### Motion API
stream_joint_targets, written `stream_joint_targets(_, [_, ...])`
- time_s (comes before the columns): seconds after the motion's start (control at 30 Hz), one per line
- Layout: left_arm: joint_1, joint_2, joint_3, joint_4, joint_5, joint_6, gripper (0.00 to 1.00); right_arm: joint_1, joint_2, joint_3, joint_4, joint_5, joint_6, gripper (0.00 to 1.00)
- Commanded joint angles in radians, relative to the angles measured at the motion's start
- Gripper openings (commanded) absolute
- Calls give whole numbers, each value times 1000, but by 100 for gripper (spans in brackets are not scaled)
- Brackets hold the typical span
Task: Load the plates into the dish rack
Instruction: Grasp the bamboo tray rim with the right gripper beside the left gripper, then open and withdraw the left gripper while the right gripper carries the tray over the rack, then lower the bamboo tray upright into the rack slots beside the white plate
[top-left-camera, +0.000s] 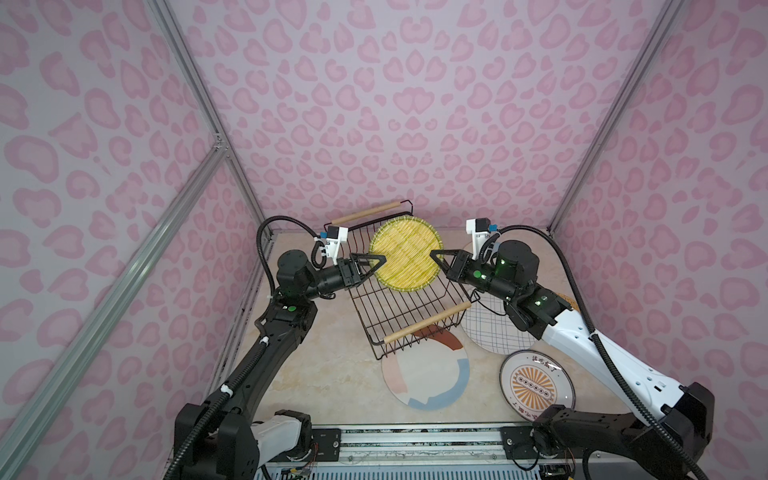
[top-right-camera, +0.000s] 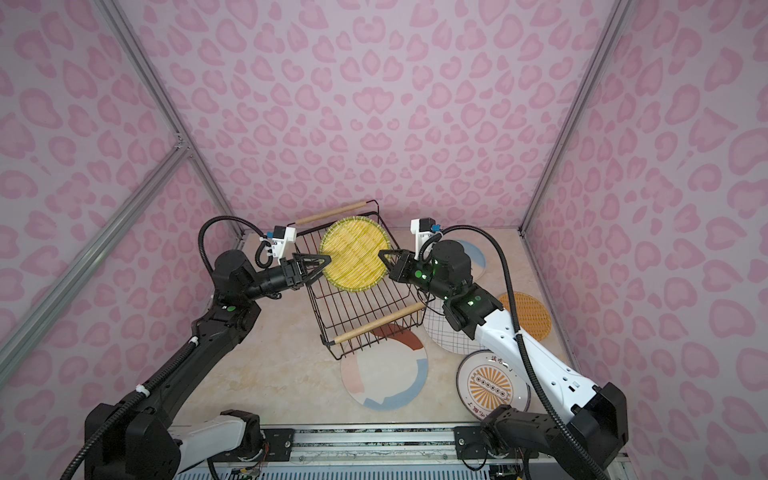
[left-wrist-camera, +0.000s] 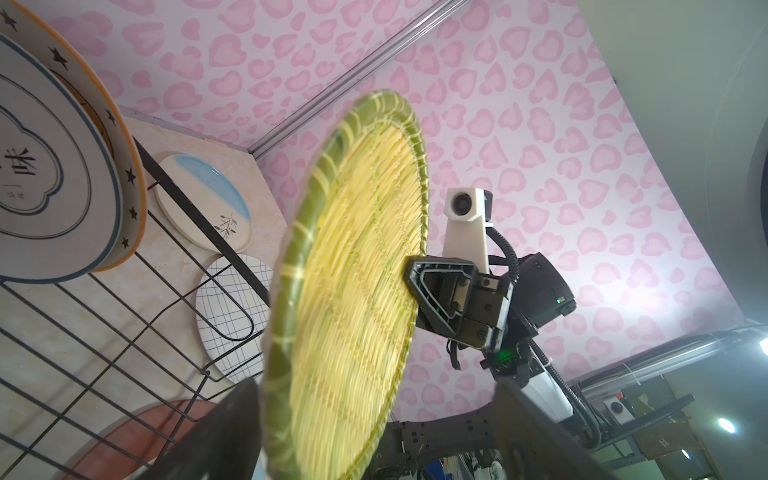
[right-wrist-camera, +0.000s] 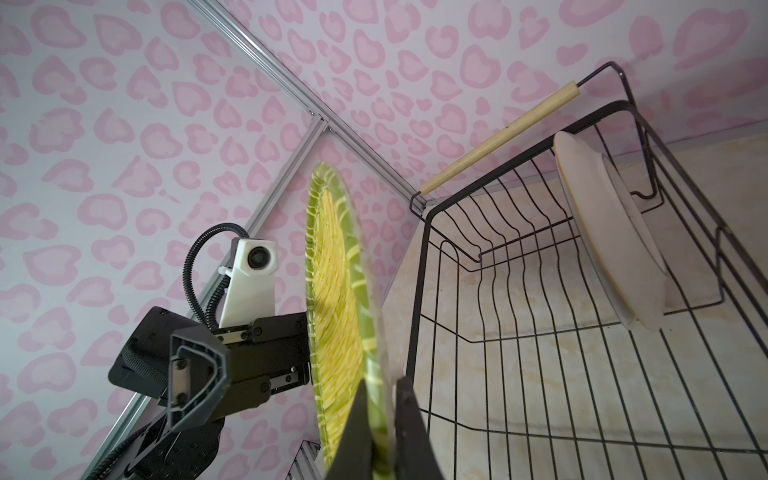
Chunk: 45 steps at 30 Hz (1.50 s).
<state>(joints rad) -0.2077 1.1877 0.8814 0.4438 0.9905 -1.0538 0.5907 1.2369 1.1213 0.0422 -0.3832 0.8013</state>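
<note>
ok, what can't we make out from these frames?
- Two racked plates: hidden behind the yellow plate in both top views; the right wrist view shows only their backs.
- Orange woven plate: in a top view, nearly all under the right arm.
- Cream-and-blue plate: in both top views, mostly behind the right arm.
- Left gripper fingers: blurred and cut by the frame edge in the left wrist view.

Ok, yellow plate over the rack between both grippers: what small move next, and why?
Probably draw the left gripper back off the yellow plate. Its jaws stand open around one rim, while the right gripper is shut on the opposite rim, holding it upright over the dish rack.
</note>
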Motion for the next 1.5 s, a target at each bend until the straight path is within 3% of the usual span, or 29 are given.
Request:
stream_joint_targets(0.0, [2,-21,-5,45,9,23,98,0,-14,1,5,10,-17,0])
stream_joint_targets(0.33, [5,-153,1,-28,11,174,98,0,-69,39,-89,36,-75,0])
stream_joint_targets(0.47, [5,-260,-8,-151,-53,287,98,-1,-91,79,-168,60,-129,0])
stream_joint_targets(0.83, [6,-618,-52,-651,-514,621,98,17,-17,230,-330,164,-253,0])
stream_joint_targets(1.07, [3,-716,-152,-710,-818,682,98,90,144,382,-427,348,-377,0])
stream_joint_targets(1.47, [30,-639,-154,-709,-697,660,97,173,484,669,-482,622,-561,0])
